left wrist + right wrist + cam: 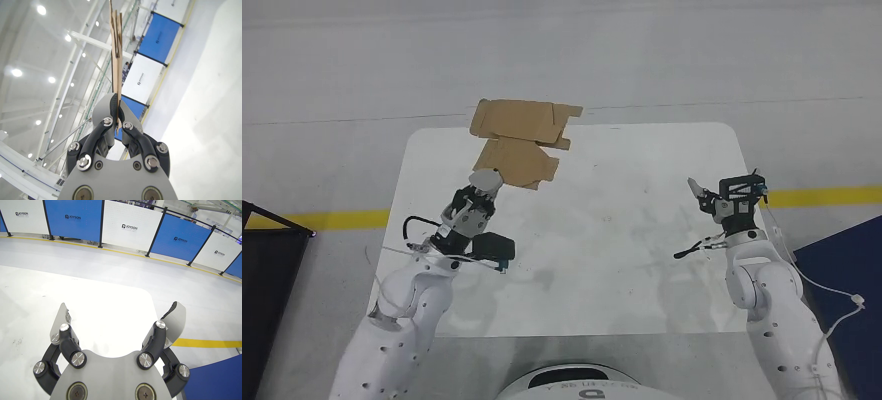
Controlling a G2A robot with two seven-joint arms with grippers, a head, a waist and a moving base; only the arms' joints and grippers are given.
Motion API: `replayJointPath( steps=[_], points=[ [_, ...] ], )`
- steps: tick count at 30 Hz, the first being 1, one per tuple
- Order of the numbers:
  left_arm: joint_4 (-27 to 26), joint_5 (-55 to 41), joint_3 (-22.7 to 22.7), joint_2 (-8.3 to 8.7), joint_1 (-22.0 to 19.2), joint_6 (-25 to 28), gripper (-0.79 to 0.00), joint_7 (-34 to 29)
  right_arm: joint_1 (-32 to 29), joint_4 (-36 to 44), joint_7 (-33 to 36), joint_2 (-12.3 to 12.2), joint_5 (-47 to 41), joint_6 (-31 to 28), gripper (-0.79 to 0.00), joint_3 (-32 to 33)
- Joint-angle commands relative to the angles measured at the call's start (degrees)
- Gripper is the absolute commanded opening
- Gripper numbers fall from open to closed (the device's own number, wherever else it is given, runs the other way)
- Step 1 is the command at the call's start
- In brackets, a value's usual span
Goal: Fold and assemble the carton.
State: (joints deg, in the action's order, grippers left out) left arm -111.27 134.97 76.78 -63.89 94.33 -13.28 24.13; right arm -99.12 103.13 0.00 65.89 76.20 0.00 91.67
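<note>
A flat brown carton hangs in the air over the table's far left corner, unfolded, with its flaps reaching past the table edge. My left gripper is shut on its near corner. In the left wrist view the carton stands edge-on, pinched between the black pads of my left gripper. My right gripper is open over the table's right side, with nothing between its fingers; the right wrist view has it above the table's far right corner.
The white table has rounded corners and faint scuff marks. A yellow floor line runs past both sides. A dark blue panel stands off the right edge, and a black frame off the left.
</note>
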Motion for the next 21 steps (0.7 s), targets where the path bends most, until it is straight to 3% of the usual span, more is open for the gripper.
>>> replayJointPath(
  steps=[1,15,21],
  points=[
    [0.92,-1.36,-1.23,-0.24,-1.93,-1.42,-0.785,2.24,0.00,0.00,0.00,0.00,0.00,0.00,0.000,0.00],
    [1.35,-2.04,-1.54,-0.33,-2.30,-1.80,-0.785,2.56,0.00,0.00,0.00,0.00,0.00,0.00,0.000,0.00],
    [-2.21,28.32,-0.21,0.17,-4.13,-0.86,-0.785,-7.29,0.00,0.00,0.00,0.00,0.00,0.00,0.000,0.00]
  ],
)
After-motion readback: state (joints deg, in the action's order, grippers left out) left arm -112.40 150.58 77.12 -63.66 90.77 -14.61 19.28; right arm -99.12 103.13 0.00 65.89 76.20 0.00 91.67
